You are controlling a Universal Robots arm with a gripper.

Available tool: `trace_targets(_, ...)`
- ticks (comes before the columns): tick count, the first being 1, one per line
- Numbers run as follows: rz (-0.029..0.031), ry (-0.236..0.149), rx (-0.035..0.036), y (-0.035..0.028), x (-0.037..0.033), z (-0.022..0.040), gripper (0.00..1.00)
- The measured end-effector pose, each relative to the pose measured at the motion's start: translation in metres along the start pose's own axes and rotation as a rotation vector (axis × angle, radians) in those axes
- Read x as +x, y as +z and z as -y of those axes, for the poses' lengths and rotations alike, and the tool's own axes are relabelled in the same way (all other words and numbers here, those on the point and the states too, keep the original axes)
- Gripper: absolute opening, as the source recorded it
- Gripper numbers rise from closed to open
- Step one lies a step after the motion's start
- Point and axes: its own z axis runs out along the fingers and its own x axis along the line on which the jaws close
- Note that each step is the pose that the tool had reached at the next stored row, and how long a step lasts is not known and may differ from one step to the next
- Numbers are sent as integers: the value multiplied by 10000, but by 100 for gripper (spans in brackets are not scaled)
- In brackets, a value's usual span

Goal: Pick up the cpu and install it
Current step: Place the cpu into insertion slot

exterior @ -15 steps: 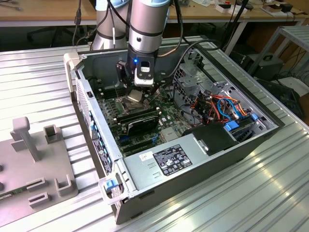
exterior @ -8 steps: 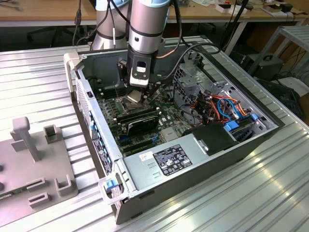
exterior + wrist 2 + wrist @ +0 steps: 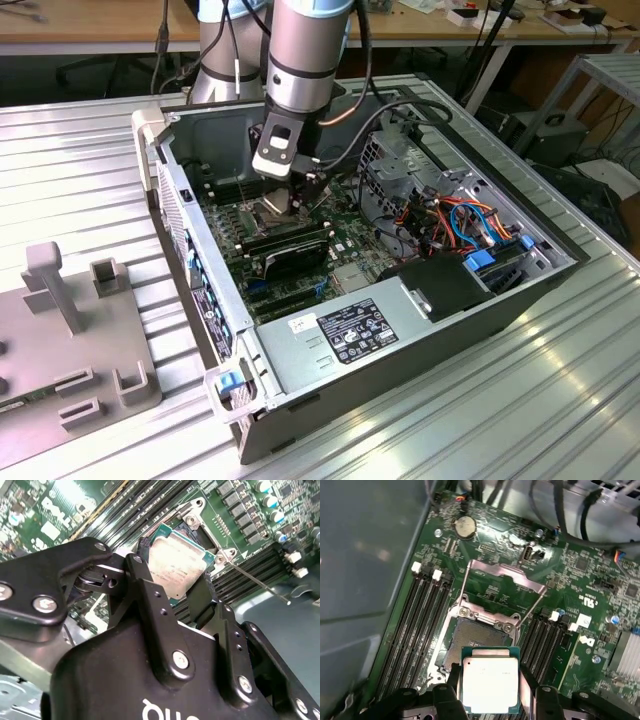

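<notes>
The cpu (image 3: 490, 685), a small square chip with a dull silver top and green edge, is held flat between my two black fingers (image 3: 453, 679). My gripper (image 3: 490, 680) is shut on it by two opposite edges. It hangs just above and slightly off the open dark socket (image 3: 475, 636), whose metal load frame (image 3: 502, 577) is swung up. In the second wrist view the cpu (image 3: 176, 562) sits between the fingers (image 3: 145, 580) over the socket. In the exterior view my gripper (image 3: 290, 195) is lowered into the open computer case (image 3: 400, 350), over the green motherboard (image 3: 345, 245).
Rows of black memory slots (image 3: 422, 625) flank the socket on both sides. A thin latch lever (image 3: 255, 582) sticks out beside it. Bundled cables (image 3: 450, 215) fill the case's right side. A grey fixture (image 3: 70, 340) stands at the exterior view's left.
</notes>
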Motion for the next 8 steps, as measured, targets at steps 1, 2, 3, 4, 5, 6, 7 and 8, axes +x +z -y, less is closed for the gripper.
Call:
trace_targets(1,4,241,4,2,0,0,55)
trace_targets(2,6,405,6,3,0,0,55)
trace_targets(3,9,559,9,4,0,0,55)
trace_targets(4,12,759,12,5,0,0,55)
trace_targets(5,13,909,14,5,0,0,55)
trace_targets(6,17,1150,18,6,0,0,55)
trace_targets(7,19,1313,21,7,0,0,55)
trace_targets(8,20,1448,22,7,0,0,55)
